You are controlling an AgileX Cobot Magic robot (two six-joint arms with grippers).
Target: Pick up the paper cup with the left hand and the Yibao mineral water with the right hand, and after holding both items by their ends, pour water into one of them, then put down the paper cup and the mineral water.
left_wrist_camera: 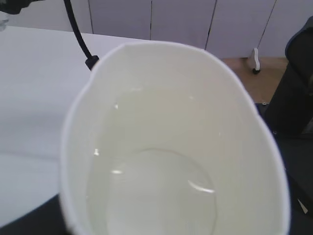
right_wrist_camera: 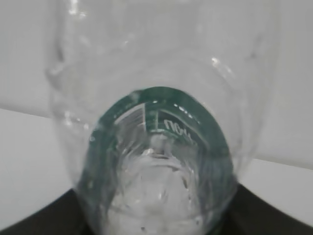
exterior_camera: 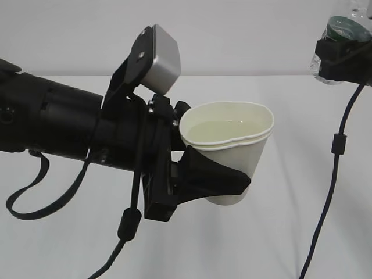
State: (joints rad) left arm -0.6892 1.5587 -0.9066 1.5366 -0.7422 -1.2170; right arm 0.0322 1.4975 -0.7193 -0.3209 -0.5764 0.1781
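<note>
Cup (exterior_camera: 229,139) held above the white counter (exterior_camera: 279,232), upright, mouth up, rim squashed oval; water pools in its cream inside (left_wrist_camera: 161,191). Left pincer (exterior_camera: 200,177) clenched on the cup's lower wall. Bottle (exterior_camera: 343,35) at upper right, raised, mostly cut off by the frame edge; right pincer (exterior_camera: 340,61) grasps it near the green label (right_wrist_camera: 161,122). Bottle axis cannot be told. Plain white wall (exterior_camera: 244,35) behind; pale panels (left_wrist_camera: 181,22) and brown floor (left_wrist_camera: 249,83) in the left wrist view.
</note>
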